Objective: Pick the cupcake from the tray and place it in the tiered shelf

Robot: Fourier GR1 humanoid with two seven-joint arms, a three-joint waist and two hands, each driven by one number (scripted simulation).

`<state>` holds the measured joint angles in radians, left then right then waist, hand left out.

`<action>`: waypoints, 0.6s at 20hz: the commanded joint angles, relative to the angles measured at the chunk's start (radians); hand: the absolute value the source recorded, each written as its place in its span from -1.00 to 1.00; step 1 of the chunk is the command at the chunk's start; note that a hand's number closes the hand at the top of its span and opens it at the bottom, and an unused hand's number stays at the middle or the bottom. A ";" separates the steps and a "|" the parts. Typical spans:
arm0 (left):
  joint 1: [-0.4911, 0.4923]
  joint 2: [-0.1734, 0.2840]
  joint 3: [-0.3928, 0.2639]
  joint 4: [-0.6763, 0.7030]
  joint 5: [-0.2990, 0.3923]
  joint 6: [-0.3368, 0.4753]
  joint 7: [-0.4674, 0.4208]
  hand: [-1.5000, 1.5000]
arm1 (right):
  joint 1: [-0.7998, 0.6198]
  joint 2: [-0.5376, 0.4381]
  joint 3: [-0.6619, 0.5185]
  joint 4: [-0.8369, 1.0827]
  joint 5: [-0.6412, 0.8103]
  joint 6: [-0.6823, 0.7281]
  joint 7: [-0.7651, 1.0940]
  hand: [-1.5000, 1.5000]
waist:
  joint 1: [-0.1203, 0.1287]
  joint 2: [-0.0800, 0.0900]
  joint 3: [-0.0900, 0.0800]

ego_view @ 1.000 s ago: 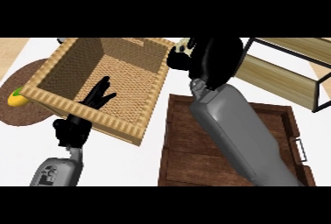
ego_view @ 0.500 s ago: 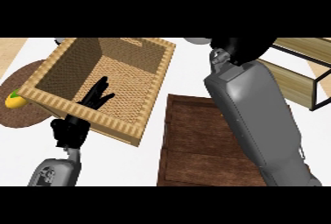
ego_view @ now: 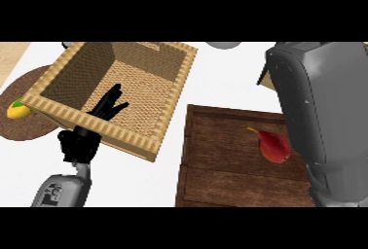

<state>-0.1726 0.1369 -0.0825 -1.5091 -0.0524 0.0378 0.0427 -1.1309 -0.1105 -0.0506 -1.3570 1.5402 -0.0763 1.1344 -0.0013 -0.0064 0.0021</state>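
Observation:
The dark wooden tray [ego_view: 215, 170] lies at the lower middle, with a red pepper-like item [ego_view: 274, 146] on it. No cupcake shows anywhere. My right forearm [ego_view: 320, 121] fills the right side and runs up past the top edge, so its hand is out of the picture. It covers nearly all of the tiered shelf; only a dark sliver of its frame [ego_view: 263, 78] shows. My left hand [ego_view: 92, 131] rests open at the lower left, fingers up, in front of the wicker basket's near wall.
A large wicker basket [ego_view: 169, 109] stands at the upper left, right beside the tray. A round brown mat [ego_view: 28, 126] at the far left carries a yellow-green fruit [ego_view: 19, 110]. A grey object [ego_view: 226, 44] shows at the top edge.
My right forearm has swung further right and up, taking its hand out past the top edge and uncovering the red item on the tray. The left hand has stayed still.

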 commanded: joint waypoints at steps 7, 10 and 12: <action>-0.004 -0.002 0.013 0.083 -0.017 -0.012 -0.017 0.00 | -0.042 -0.073 -0.081 0.046 0.048 0.047 0.000 1.00 | 0.003 0.006 -0.003; -0.025 0.003 0.016 0.094 -0.014 -0.024 -0.021 0.00 | -0.064 -0.148 -0.131 0.145 0.035 0.038 -0.078 1.00 | 0.005 0.009 -0.003; 0.022 -0.043 -0.047 0.007 -0.074 0.035 -0.002 0.00 | -0.041 -0.155 -0.116 0.151 0.055 0.017 -0.094 1.00 | 0.010 0.007 -0.002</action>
<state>-0.1926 0.1293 -0.0708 -1.4866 -0.0520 0.0227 0.0345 -1.1777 -0.2263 -0.1576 -1.2525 1.5808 -0.0483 1.0418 0.0059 -0.0038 0.0025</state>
